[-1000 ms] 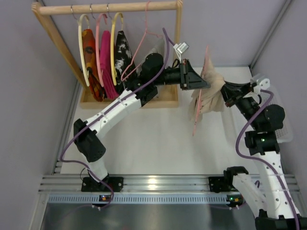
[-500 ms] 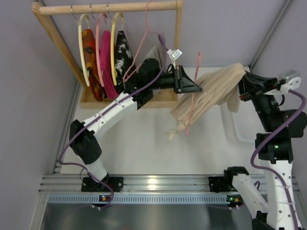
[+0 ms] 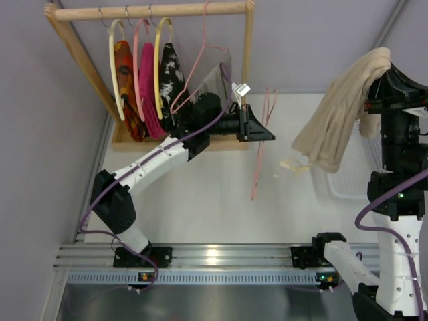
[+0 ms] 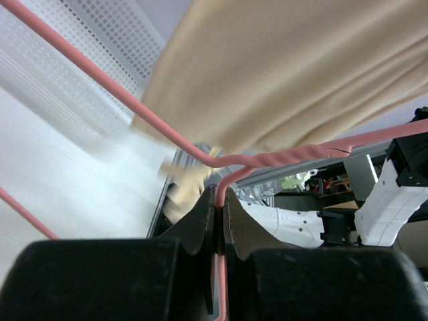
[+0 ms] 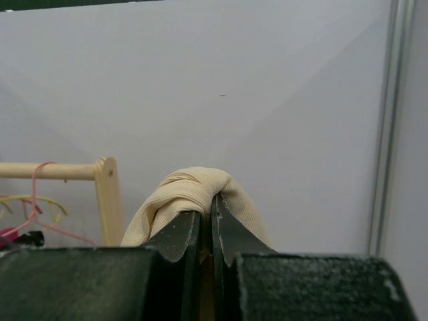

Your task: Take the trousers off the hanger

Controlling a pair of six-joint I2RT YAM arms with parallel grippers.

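Seen from above, at the upper right of the frame, the right gripper (image 5: 206,215) is clamped on a bunched fold of the beige trousers (image 3: 341,110). They drape down from it, apart from the pink wire hanger (image 4: 281,158). At frame centre, the left gripper (image 4: 219,200) pinches the hanger's wire just below its twisted neck. A white perforated tray (image 3: 340,188) lies below the trousers; it is partly hidden, so we cannot tell its contents. At upper left, a wooden rack (image 3: 154,10) holds coloured garments (image 3: 147,80).
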